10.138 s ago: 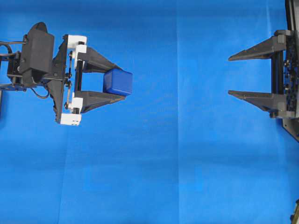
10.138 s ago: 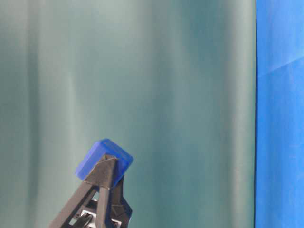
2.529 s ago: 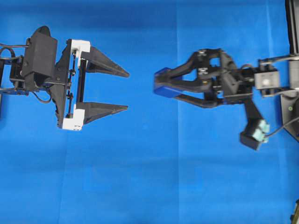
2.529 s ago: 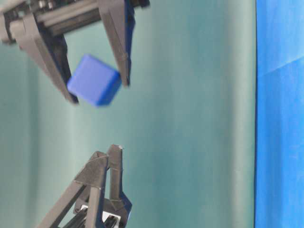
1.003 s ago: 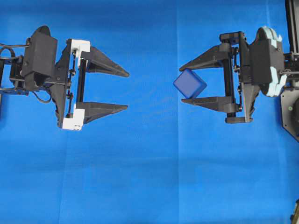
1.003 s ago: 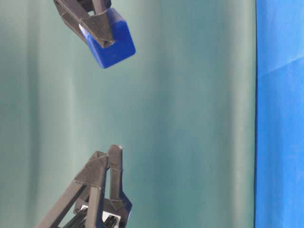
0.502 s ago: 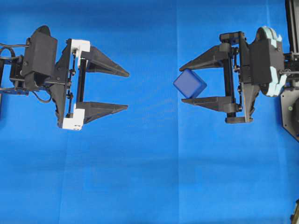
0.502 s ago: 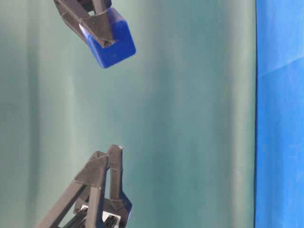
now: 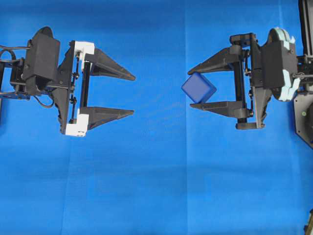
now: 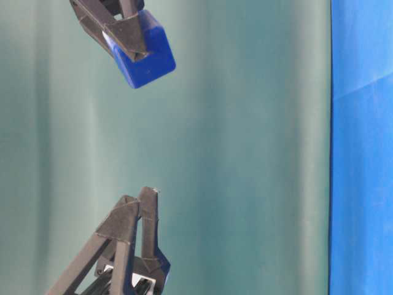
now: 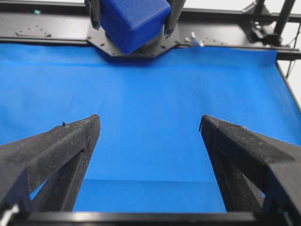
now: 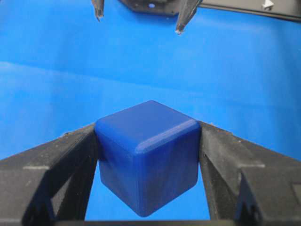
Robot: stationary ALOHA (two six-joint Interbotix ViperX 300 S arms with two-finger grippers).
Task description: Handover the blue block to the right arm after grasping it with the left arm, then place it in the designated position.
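Observation:
The blue block (image 9: 198, 87) hangs above the cloth, tilted, with my right gripper (image 9: 190, 88) shut on it. In the right wrist view the block (image 12: 148, 160) is pinched between both black fingers (image 12: 75, 160), one corner pointing down. My left gripper (image 9: 133, 95), the one with white brackets, stands open and empty at the left, its tips facing the block across a wide gap. From the left wrist view the held block (image 11: 131, 19) shows far ahead of the open left gripper (image 11: 149, 123). I cannot make out the designated position in any view.
Bright blue cloth (image 9: 156, 186) covers the table. A black frame rail (image 11: 225, 33) runs along the far side behind the right arm. The right arm's base (image 9: 304, 117) sits at the right edge. A teal backdrop (image 10: 245, 153) fills the table-level view.
Earlier the left gripper held the block; now the right gripper holds it and has drawn back to the right. Over the last second nothing has moved.

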